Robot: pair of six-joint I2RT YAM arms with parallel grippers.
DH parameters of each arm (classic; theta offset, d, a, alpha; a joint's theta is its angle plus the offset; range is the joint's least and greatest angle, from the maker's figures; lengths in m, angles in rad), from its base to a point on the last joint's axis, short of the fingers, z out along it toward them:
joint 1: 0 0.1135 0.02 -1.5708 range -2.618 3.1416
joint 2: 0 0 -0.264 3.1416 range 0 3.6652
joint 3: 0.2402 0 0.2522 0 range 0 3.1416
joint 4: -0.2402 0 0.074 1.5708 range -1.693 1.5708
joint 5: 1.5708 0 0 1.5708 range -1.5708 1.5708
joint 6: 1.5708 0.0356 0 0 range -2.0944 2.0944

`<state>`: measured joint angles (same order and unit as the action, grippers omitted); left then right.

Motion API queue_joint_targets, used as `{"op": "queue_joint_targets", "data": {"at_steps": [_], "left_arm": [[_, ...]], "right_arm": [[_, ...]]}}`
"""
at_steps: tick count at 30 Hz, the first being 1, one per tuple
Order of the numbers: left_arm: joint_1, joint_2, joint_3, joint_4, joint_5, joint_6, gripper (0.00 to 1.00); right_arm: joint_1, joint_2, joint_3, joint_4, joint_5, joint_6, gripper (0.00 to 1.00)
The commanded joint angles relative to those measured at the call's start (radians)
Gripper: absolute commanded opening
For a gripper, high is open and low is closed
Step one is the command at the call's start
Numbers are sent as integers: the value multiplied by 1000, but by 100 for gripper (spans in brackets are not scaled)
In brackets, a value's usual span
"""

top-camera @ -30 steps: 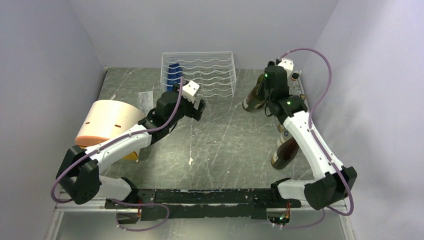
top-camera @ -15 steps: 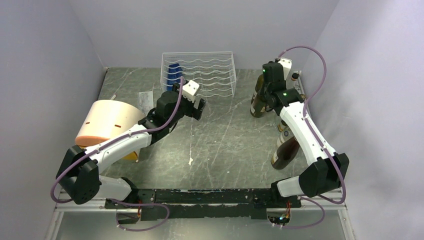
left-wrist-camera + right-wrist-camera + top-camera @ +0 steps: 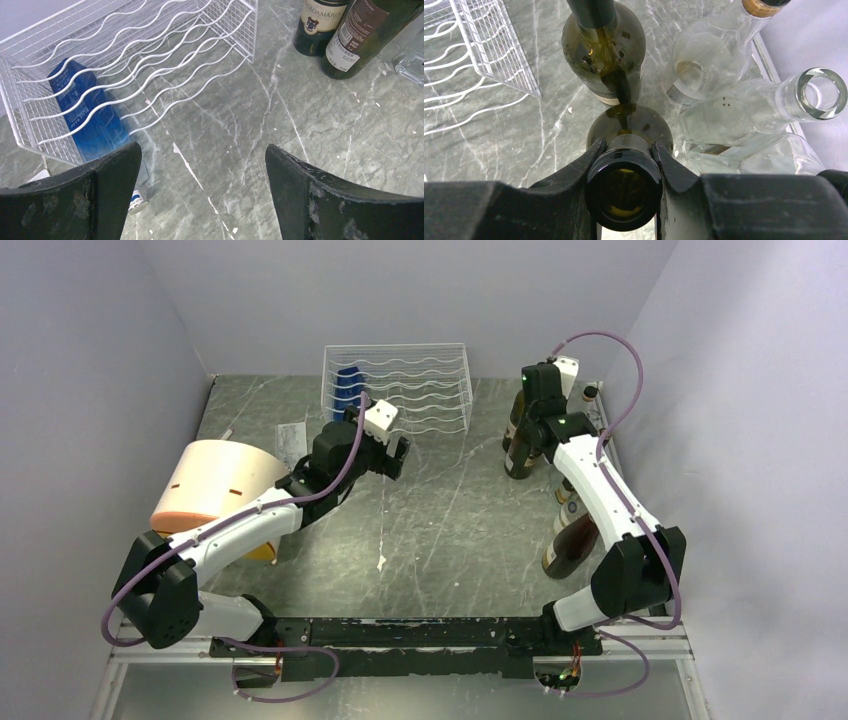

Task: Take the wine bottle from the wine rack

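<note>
The white wire wine rack [image 3: 400, 390] stands at the back of the table. A blue bottle [image 3: 347, 390] lies in its left end, also seen through the wires in the left wrist view [image 3: 92, 125]. My left gripper [image 3: 398, 455] hovers open in front of the rack, with only table between its fingers [image 3: 202, 152]. A dark green wine bottle [image 3: 519, 450] is upright to the right of the rack and clear of it. My right gripper [image 3: 537, 400] is shut on its neck from above [image 3: 627, 147]. Whether its base touches the table does not show.
A second dark bottle [image 3: 604, 55] stands just behind the held one. Clear glass bottles [image 3: 764, 110] crowd the right edge. Another dark bottle [image 3: 572, 540] stands under the right forearm. A cream drum [image 3: 215, 485] lies at the left, beside the left arm.
The right arm has swung the dark green bottle from a tilt to upright and drawn it slightly nearer. The left arm has hardly moved.
</note>
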<state>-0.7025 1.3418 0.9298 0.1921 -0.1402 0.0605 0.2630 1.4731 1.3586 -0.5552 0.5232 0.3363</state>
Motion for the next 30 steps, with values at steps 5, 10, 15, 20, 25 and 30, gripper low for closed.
{"op": "queue_joint_targets", "data": {"at_steps": [5,10,15,20,25,30], "left_arm": [[10,-2,40,7,-18,5,97],[12,-12,38,10,-19,5,97],[24,-22,32,16,-36,7,97],[45,-49,24,26,-48,7,97],[65,-80,8,46,-108,23,97],[88,-124,-17,79,-193,39,97]], "right_arm": [[-18,-11,47,20,-36,-33,47],[-18,-56,73,5,-73,-51,66],[-17,-114,81,-10,-138,-64,77],[-12,-186,46,29,-299,-77,80],[43,-232,-25,116,-487,-31,82],[294,-174,-96,238,-447,14,83]]}}
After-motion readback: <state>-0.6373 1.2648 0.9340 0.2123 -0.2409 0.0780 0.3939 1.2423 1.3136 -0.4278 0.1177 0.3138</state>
